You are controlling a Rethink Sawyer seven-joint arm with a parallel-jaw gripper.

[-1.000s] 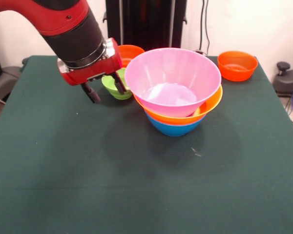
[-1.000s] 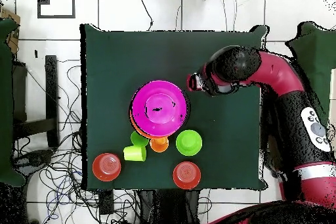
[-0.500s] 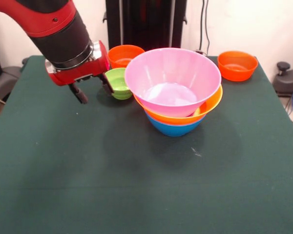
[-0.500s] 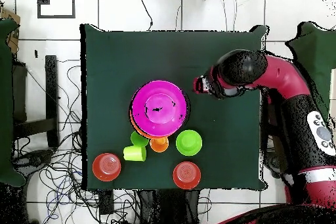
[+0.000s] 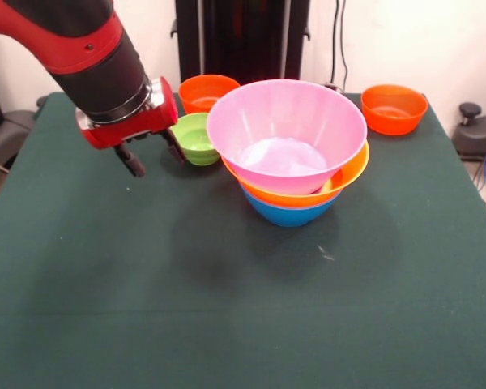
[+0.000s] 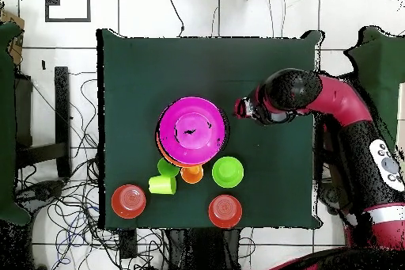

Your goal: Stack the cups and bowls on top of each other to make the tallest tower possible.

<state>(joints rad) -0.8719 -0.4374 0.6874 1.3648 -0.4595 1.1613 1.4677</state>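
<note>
The tower stands mid-table: a large pink bowl (image 5: 285, 130) in a yellow-orange bowl (image 5: 350, 173) in a blue bowl (image 5: 290, 213). From above only the pink bowl (image 6: 191, 131) shows well. My gripper (image 5: 154, 157) hangs open and empty left of the tower, beside a small green bowl (image 5: 194, 138); it also shows in the overhead view (image 6: 240, 109). The green bowl (image 6: 227, 171) stands apart from the tower. The lime-yellow cup (image 6: 162, 184), green cup (image 6: 167, 167) and orange cup (image 6: 191, 174) cluster by the tower, hidden in the front view.
Two small orange bowls stand at the table's back edge: one behind the green bowl (image 5: 206, 89) (image 6: 225, 211), one at the corner (image 5: 393, 108) (image 6: 128, 200). A dark green cloth (image 5: 227, 308) covers the table. Cables lie on the floor around it.
My gripper has drawn nearer to the green bowl, moving left in the front view and a little toward the robot's side. The bowls and cups have not moved.
</note>
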